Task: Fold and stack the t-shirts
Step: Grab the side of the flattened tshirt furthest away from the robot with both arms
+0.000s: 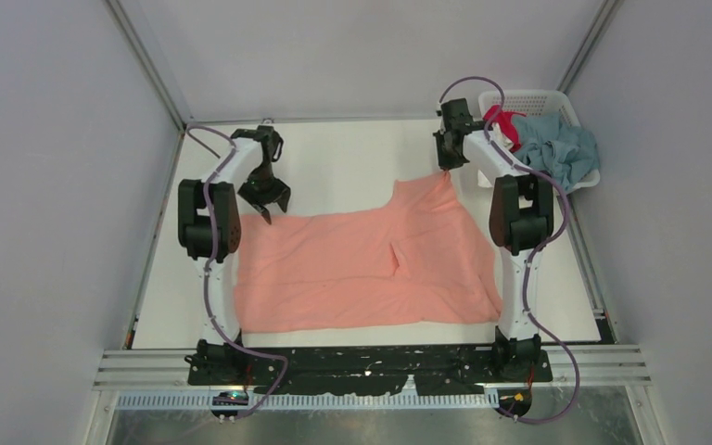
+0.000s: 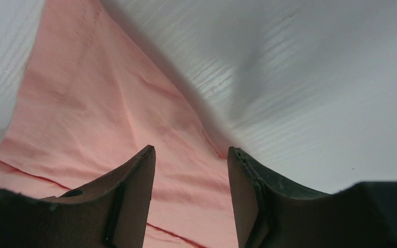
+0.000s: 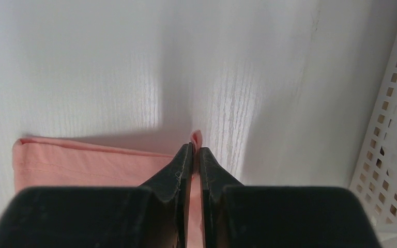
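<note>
On the white table, the salmon-pink t-shirt lies spread flat — right gripper pinching its far-right corner, left gripper gaping above the far-left corner, probably to grab for a two-handed fold.

Lighting in the overhead view is bright, even and diffuse. The white desk shows no glare, and shadows on it are faint and soft-edged.

In the left wrist view, a broad grey shadow covers the desk beyond the left end effector. Its fingers, closest to the lens, are blurred.

In the right wrist view, the right end effector is dark and underexposed. It casts a soft shadow on the desk beyond it. The salmon-pink t-shirt is in focus.
</note>
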Robot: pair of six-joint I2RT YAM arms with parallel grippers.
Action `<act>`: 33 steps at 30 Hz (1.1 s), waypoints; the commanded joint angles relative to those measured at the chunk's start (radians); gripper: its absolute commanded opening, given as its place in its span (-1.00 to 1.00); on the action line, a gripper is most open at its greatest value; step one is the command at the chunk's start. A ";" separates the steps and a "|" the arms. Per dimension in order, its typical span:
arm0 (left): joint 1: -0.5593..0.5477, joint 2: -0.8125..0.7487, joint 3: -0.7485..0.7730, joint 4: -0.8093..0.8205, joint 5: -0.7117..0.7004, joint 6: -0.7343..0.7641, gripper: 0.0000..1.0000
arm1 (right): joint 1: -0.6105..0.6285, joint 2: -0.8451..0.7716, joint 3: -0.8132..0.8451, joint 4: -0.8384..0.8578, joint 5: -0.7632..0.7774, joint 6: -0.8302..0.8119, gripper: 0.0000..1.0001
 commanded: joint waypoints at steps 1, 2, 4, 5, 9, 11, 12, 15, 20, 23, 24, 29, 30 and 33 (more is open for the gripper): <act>-0.019 -0.027 -0.011 0.001 -0.003 -0.086 0.06 | -0.011 -0.111 -0.015 0.047 -0.030 -0.012 -0.73; -0.021 -0.023 -0.019 0.003 0.009 -0.089 0.04 | -0.011 -0.115 -0.023 0.053 -0.034 -0.013 -0.73; -0.027 -0.007 -0.042 0.009 0.033 -0.099 0.03 | -0.011 -0.132 -0.035 0.064 -0.046 -0.011 -0.73; -0.028 0.001 -0.057 0.013 0.045 -0.107 0.03 | -0.012 -0.140 -0.039 0.065 -0.050 -0.011 -0.73; -0.030 -0.024 -0.116 0.058 0.037 -0.123 -0.10 | -0.011 -0.161 -0.060 0.075 -0.081 -0.005 -0.74; -0.028 -0.037 -0.143 0.097 0.036 -0.133 -0.23 | -0.011 -0.169 -0.070 0.086 -0.100 0.003 -0.74; -0.027 -0.029 -0.139 0.098 0.045 -0.134 -0.32 | -0.011 -0.170 -0.070 0.086 -0.109 0.004 -0.74; -0.023 0.003 -0.081 0.063 0.055 -0.105 -0.59 | -0.011 -0.177 -0.073 0.087 -0.113 0.005 -0.75; -0.017 0.002 -0.067 0.072 0.069 -0.075 -0.49 | -0.011 -0.184 -0.080 0.086 -0.111 -0.003 -0.75; -0.014 0.001 -0.051 0.063 0.081 -0.045 -0.26 | -0.011 -0.184 -0.079 0.082 -0.103 -0.007 -0.75; -0.011 0.000 -0.048 0.068 0.089 -0.034 -0.22 | -0.011 -0.182 -0.079 0.081 -0.101 -0.008 -0.75; 0.001 0.009 -0.024 0.068 0.105 -0.057 -0.25 | -0.011 -0.181 -0.080 0.075 -0.082 -0.013 -0.75; 0.001 0.015 -0.017 0.067 0.105 -0.057 -0.27 | -0.011 -0.182 -0.080 0.073 -0.081 -0.013 -0.75; 0.004 0.029 0.002 0.055 0.109 -0.062 -0.32 | -0.011 -0.187 -0.083 0.072 -0.070 -0.014 -0.75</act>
